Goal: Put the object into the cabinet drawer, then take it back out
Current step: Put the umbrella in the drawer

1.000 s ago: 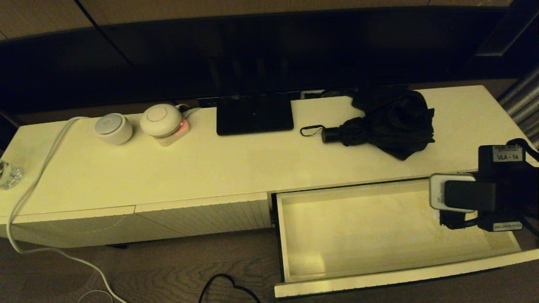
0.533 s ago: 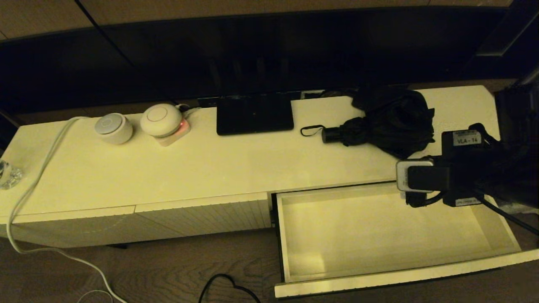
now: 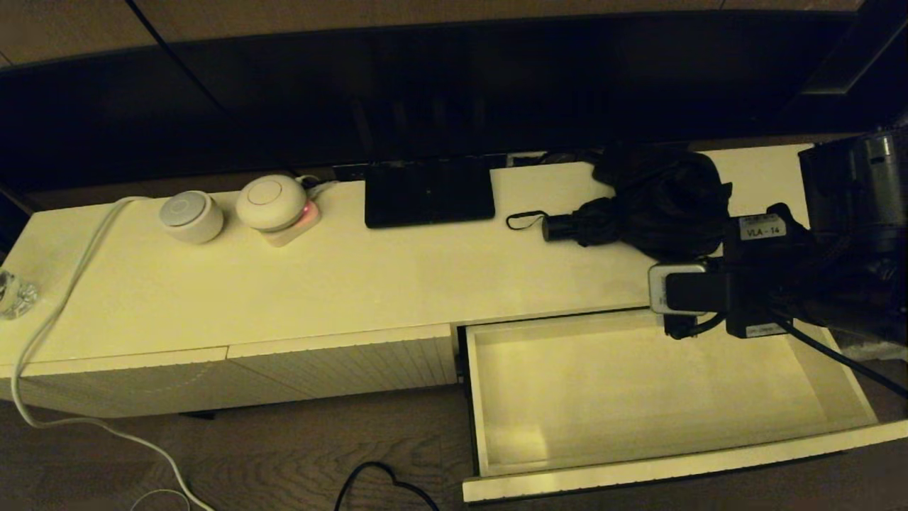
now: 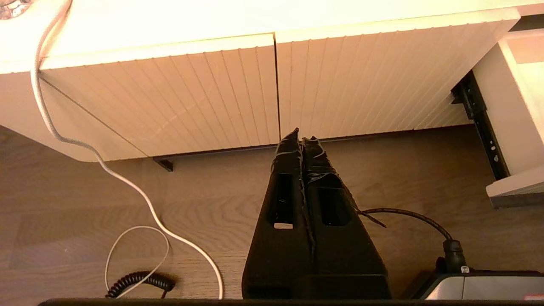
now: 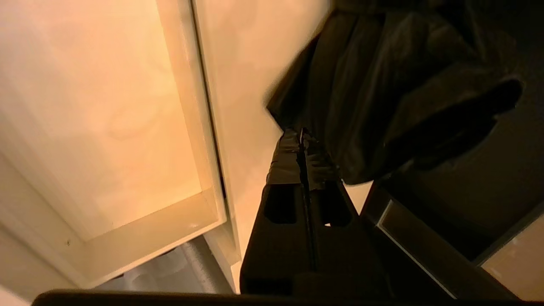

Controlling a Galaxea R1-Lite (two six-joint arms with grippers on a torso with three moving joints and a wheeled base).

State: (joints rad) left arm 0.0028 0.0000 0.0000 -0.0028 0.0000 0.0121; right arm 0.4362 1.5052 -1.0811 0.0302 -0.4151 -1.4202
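Note:
The object, a black folding umbrella (image 3: 652, 202), lies on the cabinet top with its handle (image 3: 560, 228) and wrist loop (image 3: 525, 220) pointing left. The cabinet drawer (image 3: 667, 466) stands pulled out and empty below it. My right arm's wrist (image 3: 738, 284) hovers over the cabinet's front edge beside the umbrella. The right gripper (image 5: 301, 134) is shut with nothing in it, its tips at the near edge of the umbrella's fabric (image 5: 382, 85), the drawer's wall (image 5: 187, 85) beside it. My left gripper (image 4: 301, 134) is shut and parked low, in front of the closed ribbed panels (image 4: 212, 93).
A black flat stand (image 3: 429, 191) and two white round devices (image 3: 190, 216) (image 3: 273, 202) sit on the cabinet top to the left. A white cable (image 3: 64, 298) trails off its left end to the floor. A black cable (image 3: 383, 482) lies on the floor by the drawer.
My right arm has moved from over the drawer's right end back and to the left, up to the cabinet top beside the umbrella. Its gripper stayed shut. The umbrella has not moved.

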